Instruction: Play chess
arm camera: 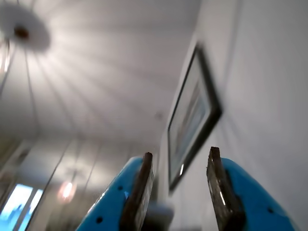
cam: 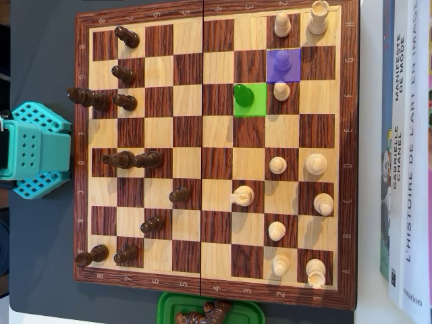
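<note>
Jaws parted on blue two-finger gripper (arm camera: pixel 179 159), empty, aimed ceilingward. Probably between moves; next, descending on purple-tinted pale pawn (cam: pixel 283 61) near wooden chessboard's (cam: pixel 212 289) top-right corner.

Two books (cam: pixel 403 155) lie along the right edge of the overhead view, spines lettered, while the wrist view shows a dark-framed picture (arm camera: pixel 193 115) on a white wall and a round ceiling fixture (arm camera: pixel 21 30) at upper left.
</note>
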`<state>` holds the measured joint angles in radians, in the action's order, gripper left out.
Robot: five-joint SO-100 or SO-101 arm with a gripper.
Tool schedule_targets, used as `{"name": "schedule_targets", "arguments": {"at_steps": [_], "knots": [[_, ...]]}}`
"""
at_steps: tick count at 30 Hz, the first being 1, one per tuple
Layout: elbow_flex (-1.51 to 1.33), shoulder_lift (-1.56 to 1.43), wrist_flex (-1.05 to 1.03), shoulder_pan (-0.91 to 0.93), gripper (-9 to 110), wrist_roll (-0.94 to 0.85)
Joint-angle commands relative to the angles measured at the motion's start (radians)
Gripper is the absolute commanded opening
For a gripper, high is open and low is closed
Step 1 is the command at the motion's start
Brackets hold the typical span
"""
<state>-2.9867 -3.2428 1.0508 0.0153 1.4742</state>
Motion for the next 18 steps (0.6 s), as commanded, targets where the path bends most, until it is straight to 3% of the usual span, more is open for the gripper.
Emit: {"name": "schedule_targets", "arguments": {"at_steps": [1,18], "knots": [[0.066,0.005,-0.212,-0.025,17,-0.006],[0.155,0.015,-1.170,-0.270,17,-0.081]]}}
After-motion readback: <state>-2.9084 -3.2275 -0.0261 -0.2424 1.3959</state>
